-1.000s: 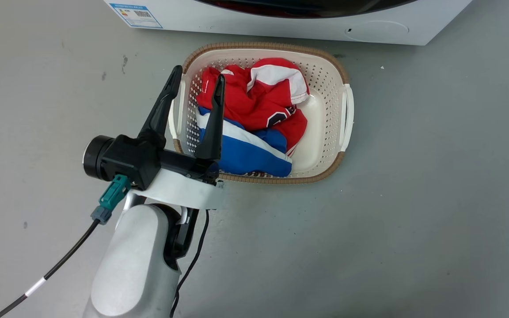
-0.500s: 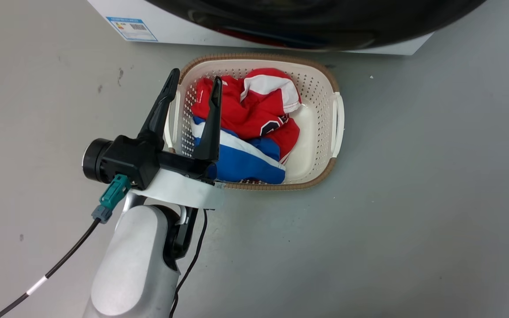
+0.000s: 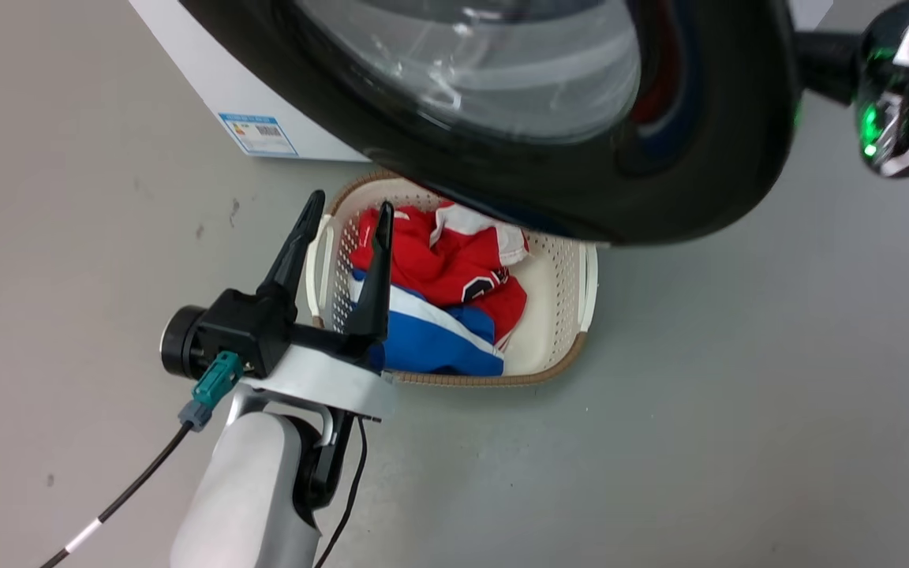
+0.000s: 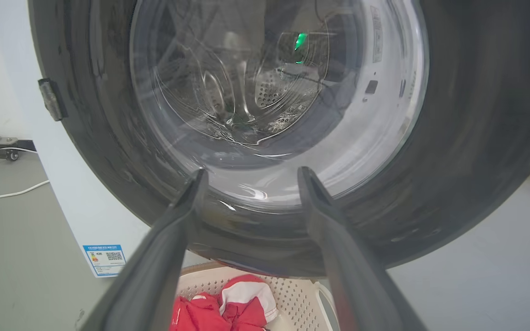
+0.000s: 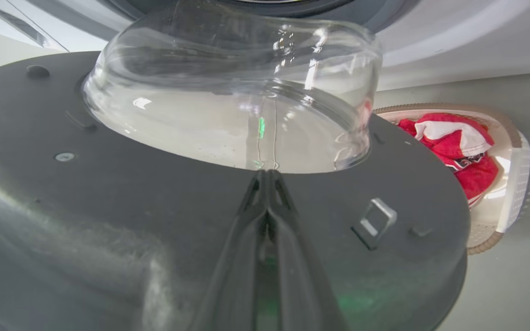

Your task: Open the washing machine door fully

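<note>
Where right pincer (image 5: 267, 177) sits: fingers pressed together, empty, lying on door (image 5: 108, 207) inner face, tips at glass bowl (image 5: 228, 105).
Left pincer (image 3: 349, 207): spread, empty, facing door's outer side.
Change: door has swung out from machine (image 3: 230, 95) and now overhangs basket (image 3: 589, 276); head camera has shifted too.
Meaning: partly open, by my judgement; more swing needed.
Door look: glossy black ring, clear bulging bowl, latch (image 5: 375, 220) inside.

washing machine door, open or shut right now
Open: the washing machine door hangs out over the laundry basket, and the right wrist view shows its inner latch. Fully open? Cannot tell.
</note>
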Robot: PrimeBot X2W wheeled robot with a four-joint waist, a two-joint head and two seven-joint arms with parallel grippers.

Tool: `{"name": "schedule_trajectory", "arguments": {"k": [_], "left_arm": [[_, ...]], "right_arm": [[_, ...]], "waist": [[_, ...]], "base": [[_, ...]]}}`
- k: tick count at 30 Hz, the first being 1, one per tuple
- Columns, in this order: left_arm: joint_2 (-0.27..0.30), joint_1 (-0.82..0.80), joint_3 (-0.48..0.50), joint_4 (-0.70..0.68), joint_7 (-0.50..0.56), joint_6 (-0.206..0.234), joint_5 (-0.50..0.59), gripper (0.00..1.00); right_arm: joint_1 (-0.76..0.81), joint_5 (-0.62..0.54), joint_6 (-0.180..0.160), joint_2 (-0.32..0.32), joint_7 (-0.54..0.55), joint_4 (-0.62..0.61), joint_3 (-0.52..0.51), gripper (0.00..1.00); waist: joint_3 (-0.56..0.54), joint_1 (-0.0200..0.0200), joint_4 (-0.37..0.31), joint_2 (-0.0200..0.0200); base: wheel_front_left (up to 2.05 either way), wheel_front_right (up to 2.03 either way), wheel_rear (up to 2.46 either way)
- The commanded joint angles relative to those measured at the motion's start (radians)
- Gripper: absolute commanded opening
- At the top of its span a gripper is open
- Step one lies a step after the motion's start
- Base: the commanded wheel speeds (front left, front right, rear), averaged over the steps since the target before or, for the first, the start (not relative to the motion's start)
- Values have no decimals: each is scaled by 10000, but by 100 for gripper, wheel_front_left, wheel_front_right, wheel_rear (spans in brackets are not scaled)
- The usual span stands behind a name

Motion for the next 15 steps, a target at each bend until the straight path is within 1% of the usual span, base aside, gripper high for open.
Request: {"name": "schedule_trajectory", "arguments": {"k": [1,15], "left_arm": [[-3,223,19,52,-26,-48,-27,100],[-4,1301,2,399,-26,-158,24,100]], "right_arm": [[375,93,4,166,110,-205,87,0],[2673,671,4,665,386,-2121,935,0]], "waist": [[-389,0,45,0],[-1761,0,293,0]], "base": [[0,0,0],[0,0,0]]}}
